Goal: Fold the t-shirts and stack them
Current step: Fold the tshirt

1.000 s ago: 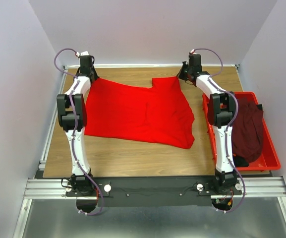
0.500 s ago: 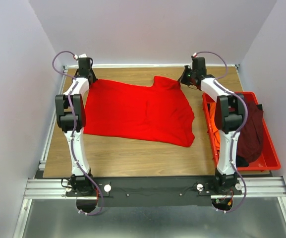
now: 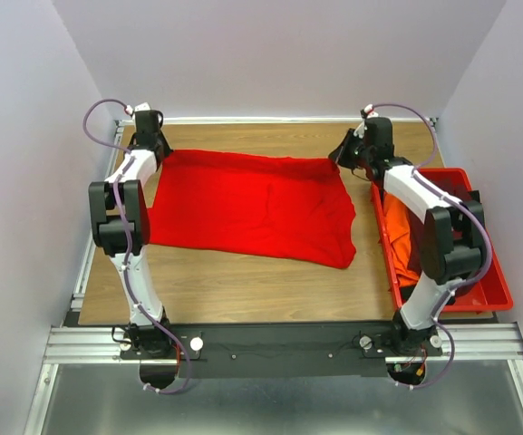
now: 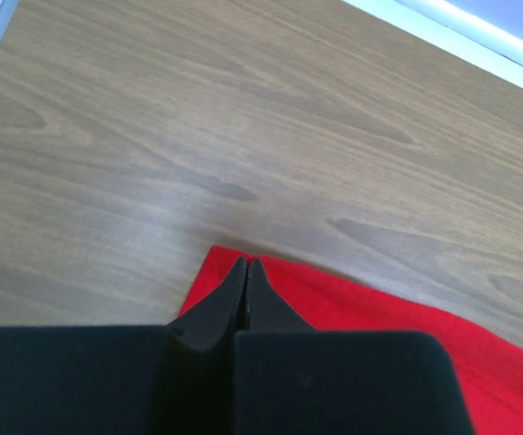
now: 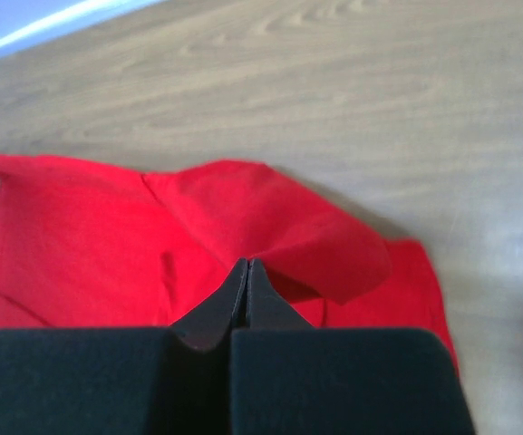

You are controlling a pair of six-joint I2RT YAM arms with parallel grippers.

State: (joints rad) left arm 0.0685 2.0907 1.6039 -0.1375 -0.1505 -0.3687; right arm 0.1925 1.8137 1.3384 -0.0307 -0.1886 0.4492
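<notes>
The bright red t-shirt (image 3: pixel 252 204) lies spread on the wooden table, its far edge pulled straight between my two grippers. My left gripper (image 3: pixel 159 152) is at the shirt's far left corner. In the left wrist view its jaws (image 4: pixel 246 263) are shut on that corner of red cloth (image 4: pixel 379 317). My right gripper (image 3: pixel 341 156) is at the far right corner. In the right wrist view its jaws (image 5: pixel 247 263) are shut on a raised fold of the red shirt (image 5: pixel 80 245). An orange t-shirt (image 3: pixel 404 237) lies in the bin. The dark maroon shirt is mostly hidden behind my right arm.
A rigid red plastic bin (image 3: pixel 492 276) stands at the table's right edge, under my right arm. Bare wood (image 3: pixel 243 281) lies between the shirt and the arm bases. A white rail (image 4: pixel 460 27) and walls bound the far edge and sides.
Both grippers have moved outward, away from each other, pulling the shirt's far edge from bunched to straight. My right arm has swung over the bin and covers the maroon shirt.
</notes>
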